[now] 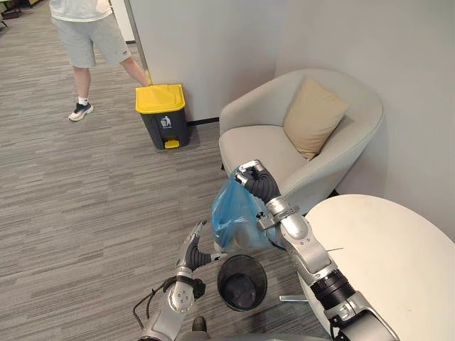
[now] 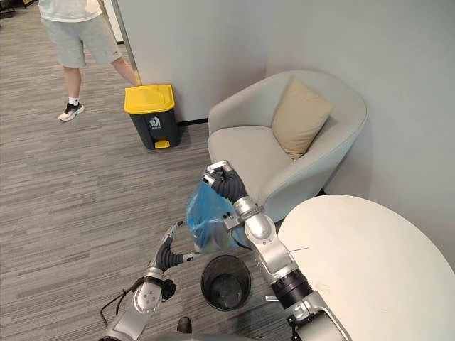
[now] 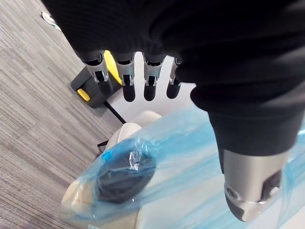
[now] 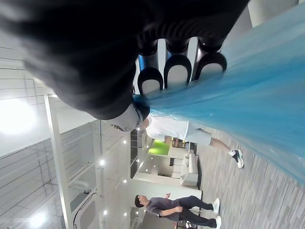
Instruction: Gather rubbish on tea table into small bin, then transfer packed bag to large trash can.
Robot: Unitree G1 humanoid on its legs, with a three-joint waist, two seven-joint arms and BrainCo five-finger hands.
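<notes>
A blue plastic rubbish bag (image 1: 234, 217) hangs in the air above the small black mesh bin (image 1: 242, 282), which stands on the carpet beside the round white tea table (image 1: 387, 256). My right hand (image 1: 254, 177) is shut on the bag's gathered top; its wrist view shows the curled fingers (image 4: 177, 74) pinching the blue film (image 4: 248, 105). My left hand (image 1: 193, 252) is open just left of the bag's lower part, fingers (image 3: 125, 83) straight, with dark rubbish inside the bag (image 3: 124, 176) showing past them. The large dark trash can with a yellow lid (image 1: 163, 114) stands by the wall, farther off.
A beige armchair (image 1: 298, 138) with a tan cushion (image 1: 313, 114) stands right behind the bag. A person (image 1: 85, 42) in grey shorts stands on the carpet left of the large can. Open carpet (image 1: 85, 206) lies between me and the can.
</notes>
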